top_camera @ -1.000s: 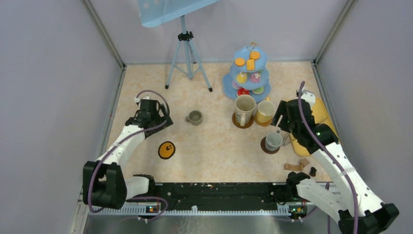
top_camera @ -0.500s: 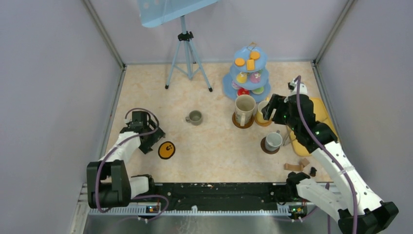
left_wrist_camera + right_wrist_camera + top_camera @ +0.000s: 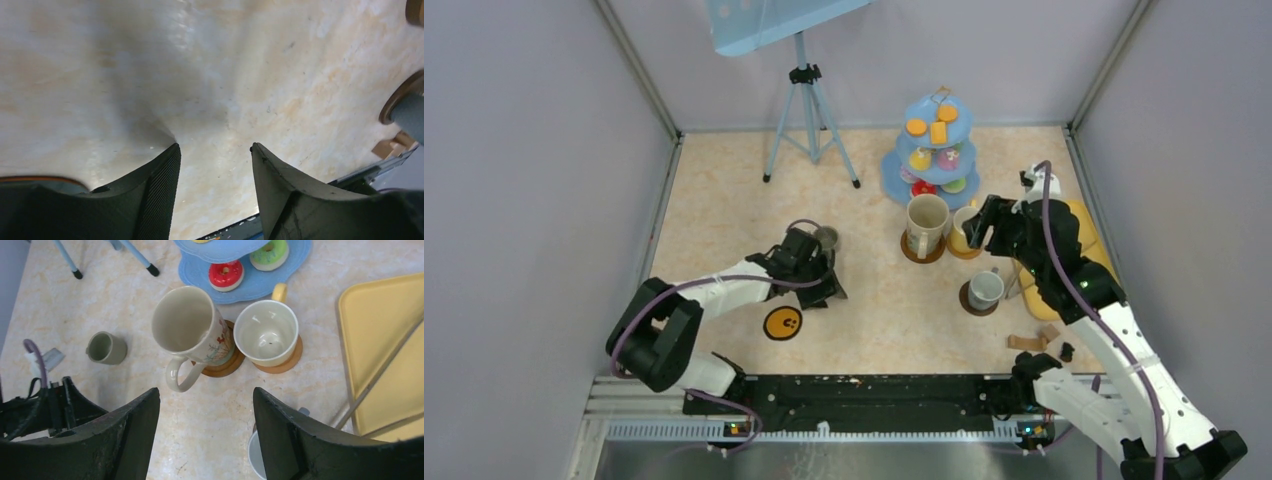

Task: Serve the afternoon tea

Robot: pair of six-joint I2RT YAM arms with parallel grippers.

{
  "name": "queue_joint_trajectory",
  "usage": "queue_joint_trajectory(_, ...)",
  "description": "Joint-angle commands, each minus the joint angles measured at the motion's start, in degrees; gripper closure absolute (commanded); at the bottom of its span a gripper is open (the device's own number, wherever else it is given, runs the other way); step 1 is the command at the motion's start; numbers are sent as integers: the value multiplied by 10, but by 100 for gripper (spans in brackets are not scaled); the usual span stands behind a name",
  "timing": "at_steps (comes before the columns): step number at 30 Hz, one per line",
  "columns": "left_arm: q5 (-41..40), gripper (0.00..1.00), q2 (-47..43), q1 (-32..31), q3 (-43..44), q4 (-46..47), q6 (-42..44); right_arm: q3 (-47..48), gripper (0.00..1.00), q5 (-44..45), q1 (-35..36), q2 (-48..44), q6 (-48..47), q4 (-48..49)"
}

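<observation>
The light-blue cake stand (image 3: 936, 150) with small toy cakes stands at the back. In front of it the large cream mug (image 3: 926, 222) and the yellow mug (image 3: 965, 232) sit on brown coasters. A small grey mug (image 3: 985, 290) rests on another coaster (image 3: 967, 299). A second small grey mug (image 3: 826, 238) stands bare on the table, just behind my left gripper (image 3: 824, 290). That gripper is open over bare table (image 3: 215, 100) with nothing in it. A coaster (image 3: 782, 323) lies near it. My right gripper (image 3: 206, 392) hovers open above the cream mug (image 3: 192, 327) and the yellow mug (image 3: 266, 332).
A flat yellow tray (image 3: 1084, 235) lies at the right edge, with metal tongs (image 3: 380, 375) across it. A tripod (image 3: 809, 110) stands at the back left. Small brown pieces (image 3: 1031, 341) lie near the right arm's base. Grey walls close in three sides.
My left arm has swung from the left side to the middle, beside the bare grey mug, and its jaws have narrowed. The loose coaster has shifted slightly nearer. The right gripper edged left.
</observation>
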Motion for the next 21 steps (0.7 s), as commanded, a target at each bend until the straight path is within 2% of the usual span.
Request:
queue_joint_trajectory(1, 3, 38, 25, -31, 19, -33, 17, -16, 33, -79, -2, 4, -32, 73)
queue_joint_trajectory(3, -37, 33, -17, -31, 29, -46, 35, -28, 32, -119, 11, 8, -31, 104)
queue_joint_trajectory(5, -103, 24, -75, -30, 40, -75, 53, -37, 31, -126, 42, 15, -30, 130)
queue_joint_trajectory(8, -232, 4, -153, -29, 46, -160, 28, -30, 27, -83, 109, 39, -43, 144)
queue_joint_trajectory(9, -266, 2, -176, -27, 40, -199, 9, -26, 27, -66, 132, 50, -48, 146)
queue_joint_trajectory(14, -271, 1, -238, -2, -6, -303, -84, -18, 27, -72, 147, 89, -52, 176)
queue_joint_trajectory(18, -272, 1, -244, 13, -48, -319, -118, -26, 27, -79, 150, 91, -42, 200)
queue_joint_trajectory(21, -303, 1, -249, 15, -64, -310, -135, -35, 27, -81, 152, 81, -35, 201)
